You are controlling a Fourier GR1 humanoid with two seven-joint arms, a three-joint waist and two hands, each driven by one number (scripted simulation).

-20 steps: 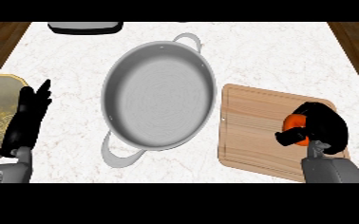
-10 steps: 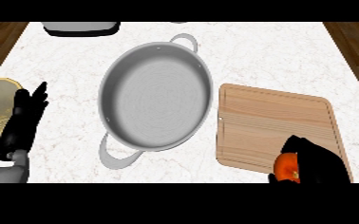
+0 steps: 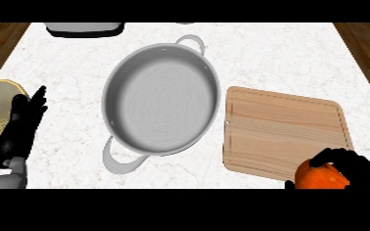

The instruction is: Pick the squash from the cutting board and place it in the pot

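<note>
The step in hand looks like the carry: the right hand has its black fingers curled over the orange squash, holding it at the near right corner of the cutting board, right down at the view's lower edge, with only the top of the squash showing; whether it hangs clear of the wood or touches it I cannot tell from this steep angle. The pot sits on the white marbled tabletop just left of the board, wide and shallow, nothing in it, one loop handle pointing to the far side and one to the near side. In my judgement the next move calls for swinging the held squash leftward and away from the robot, across the board and over the pot's right rim, high enough to pass that rim, then lowering it toward the middle of the pot before the fingers spread. The left hand rests at the view's left edge, fingers straight and pointing up, holding nothing, apart from the pot. Counted: one squash, one pot with two handles, one cutting board, two hands; besides these, one pale round thing cut off by the left edge beside the left hand, and one dark-rimmed object at the far edge, too cropped to name surely
</note>
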